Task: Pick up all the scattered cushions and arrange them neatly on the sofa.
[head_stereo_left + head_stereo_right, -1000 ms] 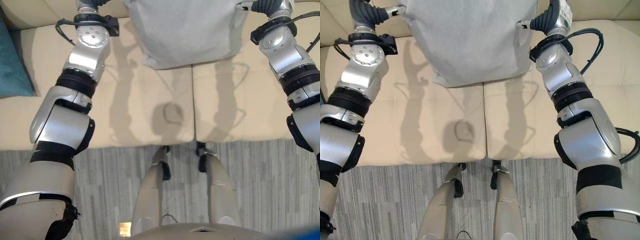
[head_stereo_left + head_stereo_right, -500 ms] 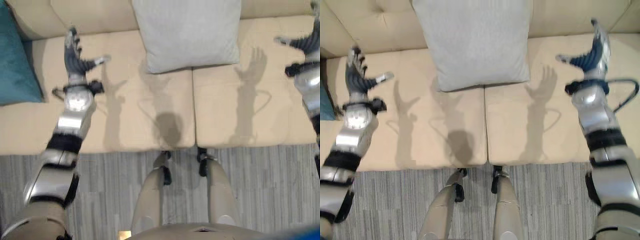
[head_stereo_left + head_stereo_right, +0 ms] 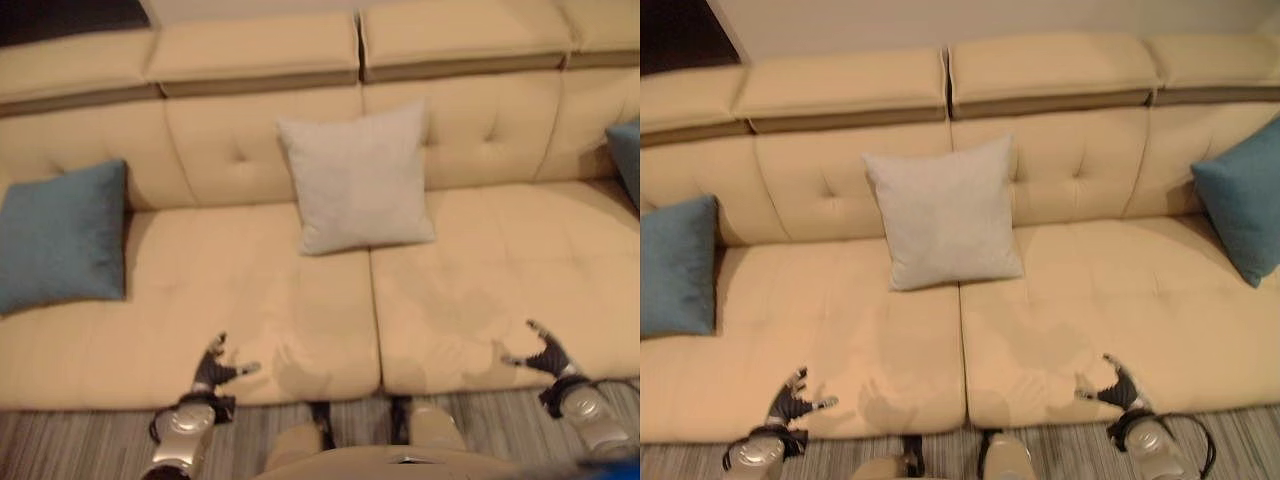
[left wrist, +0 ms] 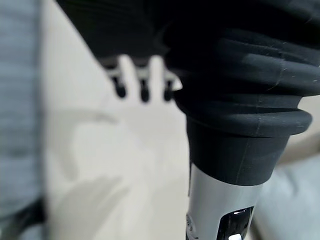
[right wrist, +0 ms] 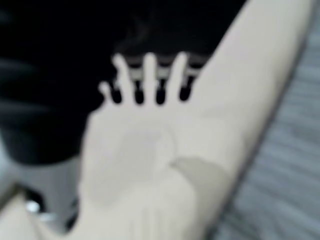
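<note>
**Grey cushion let go, hands drawn back to the sofa's front edge**

Cream sofa (image 3: 1060, 300) spans the head views, its seat split by a seam down the middle. A second ago both hands held the grey cushion (image 3: 945, 215) between them at its sides; half a second ago they had released it and spread open beside it. Now the view takes in the whole sofa and the hands sit low at the seat's front edge, well apart from the cushion.

The grey cushion leans upright against the backrest, near the seam, face outward. It looks roughly square, so no clear long axis; its edges tilt slightly.

A teal cushion (image 3: 677, 265) leans at the left end, another (image 3: 1243, 195) at the right.

Left hand (image 3: 212, 371) and right hand (image 3: 1118, 385) are both open, fingers spread, holding nothing.

Judging by this, placement looks finished.
</note>
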### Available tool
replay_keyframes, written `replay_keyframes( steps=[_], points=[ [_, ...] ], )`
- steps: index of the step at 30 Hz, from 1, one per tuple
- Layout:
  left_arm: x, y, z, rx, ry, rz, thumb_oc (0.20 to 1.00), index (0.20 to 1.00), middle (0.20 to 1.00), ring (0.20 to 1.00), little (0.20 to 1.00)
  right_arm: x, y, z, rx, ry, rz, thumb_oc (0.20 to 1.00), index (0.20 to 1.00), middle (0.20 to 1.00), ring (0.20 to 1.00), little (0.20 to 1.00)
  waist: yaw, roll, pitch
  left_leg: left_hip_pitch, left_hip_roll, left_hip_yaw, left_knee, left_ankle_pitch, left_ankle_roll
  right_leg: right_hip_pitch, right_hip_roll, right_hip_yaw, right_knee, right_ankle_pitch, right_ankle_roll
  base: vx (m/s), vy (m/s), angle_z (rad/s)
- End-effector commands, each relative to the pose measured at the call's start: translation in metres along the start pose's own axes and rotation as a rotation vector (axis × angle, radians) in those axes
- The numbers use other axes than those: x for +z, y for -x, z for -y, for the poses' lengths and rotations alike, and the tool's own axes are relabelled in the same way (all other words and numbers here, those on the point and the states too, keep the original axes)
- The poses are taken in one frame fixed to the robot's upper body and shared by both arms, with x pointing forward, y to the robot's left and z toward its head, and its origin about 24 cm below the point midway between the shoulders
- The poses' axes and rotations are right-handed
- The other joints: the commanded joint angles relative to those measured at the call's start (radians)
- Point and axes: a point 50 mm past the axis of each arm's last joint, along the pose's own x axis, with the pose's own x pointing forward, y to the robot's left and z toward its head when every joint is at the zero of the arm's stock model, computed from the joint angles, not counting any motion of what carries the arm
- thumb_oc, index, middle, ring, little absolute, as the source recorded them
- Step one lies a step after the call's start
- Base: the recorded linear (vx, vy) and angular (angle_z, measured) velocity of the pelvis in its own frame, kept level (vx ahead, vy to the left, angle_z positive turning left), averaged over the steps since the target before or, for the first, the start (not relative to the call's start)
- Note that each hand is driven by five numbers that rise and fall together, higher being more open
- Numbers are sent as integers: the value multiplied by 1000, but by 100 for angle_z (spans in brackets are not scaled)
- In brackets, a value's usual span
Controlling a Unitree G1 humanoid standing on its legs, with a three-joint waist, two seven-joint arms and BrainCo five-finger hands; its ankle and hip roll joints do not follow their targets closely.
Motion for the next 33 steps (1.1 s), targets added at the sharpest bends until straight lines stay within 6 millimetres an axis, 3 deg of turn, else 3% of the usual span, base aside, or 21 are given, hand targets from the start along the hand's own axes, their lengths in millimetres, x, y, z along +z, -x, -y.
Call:
replay_keyframes(
  steps=[1,3,4,5,8,16,17,18,23,24,25,29,30,32,33],
  points=[
    [-1,-6,0,-5,-44,-34,1000,1000,1000,1000,1000,10,-5,-12,27,-40,17,1000,1000,1000,1000,1000,-12,-53,26,101,-16,17,19,-38,-64,156,13,-8,-246,183,99,23,-110,7],
    [-21,-2,7,-40,-116,-125,1000,1000,1000,1000,1000,-9,2,-33,88,-43,-73,1000,1000,1000,1000,1000,-16,-56,14,127,-14,20,12,-39,-65,184,23,-5,-254,175,95,15,-54,0],
    [-21,-2,7,-39,-116,-124,1000,1000,1000,1000,1000,-9,2,-33,88,-43,-72,1000,1000,1000,1000,1000,-15,-56,16,129,-14,20,11,-39,-66,186,23,-5,-254,175,95,6,-76,-1],
    [-36,2,11,-62,-149,-193,1000,1000,1000,1000,1000,-22,8,-47,124,-85,-141,1000,1000,1000,1000,1000,-20,-61,6,146,-9,23,13,-43,-66,206,30,-3,-258,170,90,-14,-79,-3],
    [-49,7,11,-74,-164,-255,1000,1000,1000,1000,1000,-38,18,-63,167,-144,-226,1000,1000,1000,1000,1000,-24,-68,2,156,3,28,32,-48,-71,235,40,0,-270,161,81,-32,-81,-3],
    [-56,10,10,-88,-179,-287,1000,1000,1000,1000,1000,-56,29,-75,216,-170,-323,1000,1000,1000,1000,1000,-24,-74,-2,142,10,6,63,-50,-69,245,64,37,-320,176,70,-93,-59,-7],
    [-53,9,11,-93,-178,-275,1000,1000,1000,1000,1000,-57,28,-73,211,-174,-330,1000,1000,1000,1000,1000,-18,-77,3,129,-2,-34,102,-65,-65,236,61,52,-317,181,67,-171,1,-11],
    [-46,5,16,-92,-154,-253,1000,1000,1000,1000,1000,-54,23,-65,186,-188,-334,1000,1000,1000,1000,1000,2,-83,24,105,-70,-178,200,-107,-61,204,63,99,-291,196,65,-173,1,-22],
    [-32,-1,25,-106,-113,-213,1000,1000,1000,1000,1000,-48,17,-61,174,-211,-336,1000,1000,1000,1000,1000,4,-69,29,115,-116,-259,161,-148,-37,121,68,190,-232,222,87,-129,94,-118],
    [-32,-1,25,-106,-113,-213,1000,1000,1000,1000,1000,-48,17,-61,173,-211,-336,1000,1000,1000,1000,1000,5,-69,29,115,-115,-258,161,-147,-37,120,68,191,-231,221,87,-173,129,-68],
    [-22,-6,29,-127,-135,-184,1000,1000,1000,1000,1000,-43,13,-60,165,-222,-332,1000,1000,1000,1000,1000,-12,-74,38,128,-113,-214,116,-165,-21,81,54,207,-231,255,115,-201,133,-55],
    [-10,-12,29,-134,-179,-144,1000,1000,1000,1000,1000,-33,8,-63,175,-221,-310,1000,1000,1000,1000,1000,-17,-90,49,123,-120,-148,89,-165,-4,31,38,238,-257,323,157,-196,131,-94],
    [0,-16,25,-123,-196,-114,1000,1000,1000,1000,1000,-27,6,-66,180,-218,-295,1000,1000,1000,1000,1000,-15,-101,65,115,-117,-105,92,-163,6,-1,28,227,-266,352,171,-207,65,-137],
    [3,-17,21,-110,-200,-107,1000,1000,1000,1000,1000,-25,6,-68,185,-219,-294,1000,1000,1000,1000,1000,-7,-102,74,110,-108,-88,98,-160,8,-9,27,191,-245,334,165,-203,63,-119],
    [5,-18,18,-98,-212,-104,1000,1000,1000,1000,1000,-28,7,-68,187,-216,-306,1000,1000,1000,1000,1000,15,-91,84,104,-91,-55,97,-149,15,11,-2,66,-172,280,139,-184,86,-88]
  ],
)
